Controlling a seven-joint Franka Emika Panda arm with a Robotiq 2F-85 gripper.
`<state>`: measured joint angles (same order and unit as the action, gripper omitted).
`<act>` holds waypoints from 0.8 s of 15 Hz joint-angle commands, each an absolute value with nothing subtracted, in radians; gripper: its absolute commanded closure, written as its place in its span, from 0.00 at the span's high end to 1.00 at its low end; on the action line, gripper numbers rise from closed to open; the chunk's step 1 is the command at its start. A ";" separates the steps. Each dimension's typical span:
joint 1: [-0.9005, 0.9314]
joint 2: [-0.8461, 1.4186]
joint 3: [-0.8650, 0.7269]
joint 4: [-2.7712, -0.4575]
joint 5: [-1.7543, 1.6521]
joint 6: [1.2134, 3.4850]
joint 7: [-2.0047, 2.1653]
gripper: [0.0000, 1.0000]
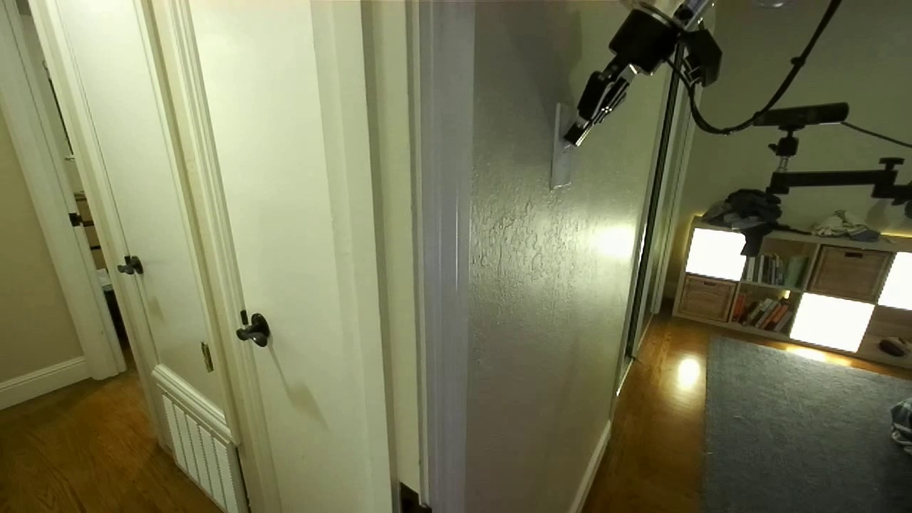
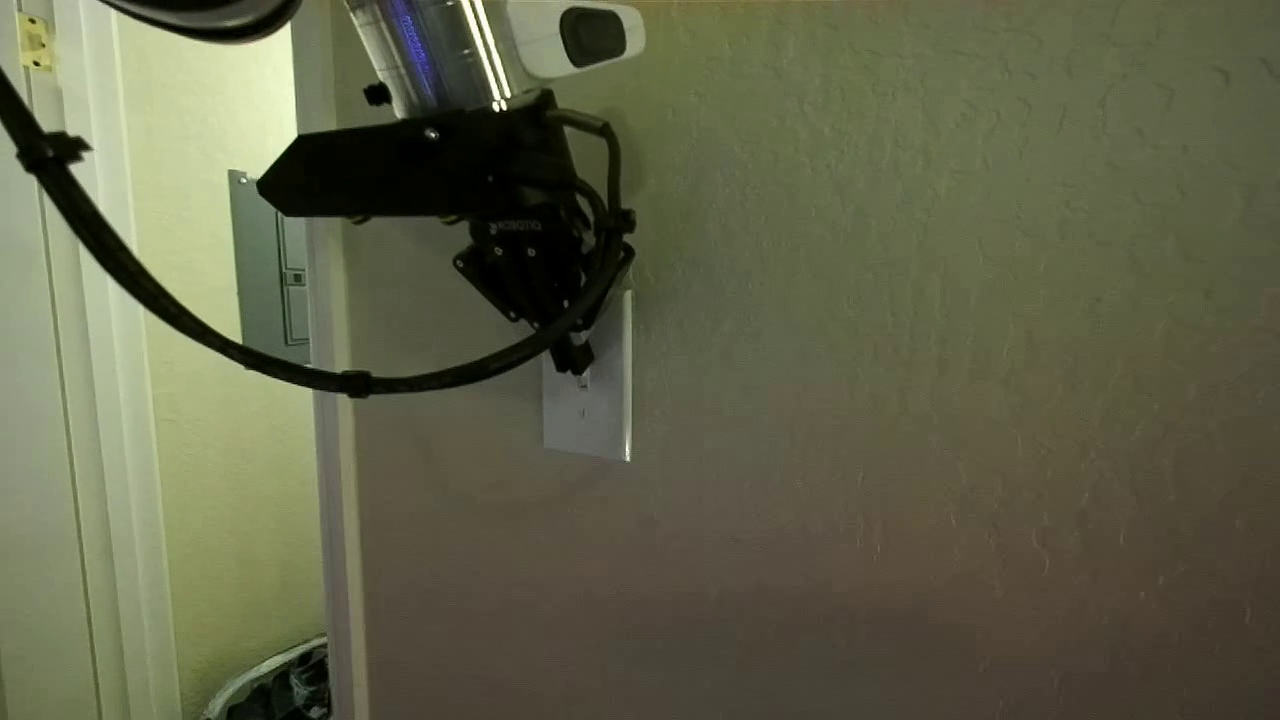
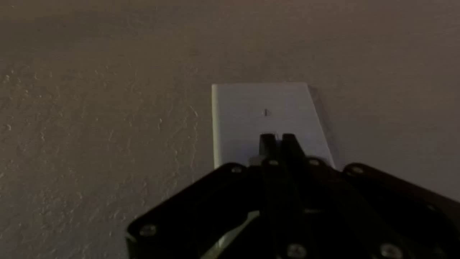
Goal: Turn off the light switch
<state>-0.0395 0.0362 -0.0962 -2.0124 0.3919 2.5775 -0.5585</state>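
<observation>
My black, jointed claw [image 3: 278, 138] had its two fingers [image 3: 267, 144] drawn close together, a thin gap between the tips; I could not tell whether they pinched anything. The tips were at the middle of the upright, rectangular white light switch plate [image 2: 590, 428], mounted on a rough-textured, greyish wall [image 2: 900, 400]. A thick black cable [image 2: 300, 374] curved near the claw. Beyond the wall's edge, in an exterior view, stood a white door [image 1: 278, 178] with a dark handle [image 1: 256, 330].

Glows blown-out white from shelf panels [image 1: 832, 322] in an exterior view, glaring off wall [image 1: 541, 299] and floor [image 1: 655, 406]; looks dim and soft in the wrist view, shadowed beside the light switch [image 3: 266, 120].
</observation>
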 commanded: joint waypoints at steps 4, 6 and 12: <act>-0.060 0.012 -0.077 -2.063 0.400 2.566 -0.587 0.06; -0.058 -0.010 -0.077 -2.082 0.381 2.569 -0.583 0.05; -0.061 0.015 -0.077 -2.073 0.410 2.567 -0.599 0.05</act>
<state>-0.0416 0.0385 -0.0938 -2.0226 0.3927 2.5811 -0.5699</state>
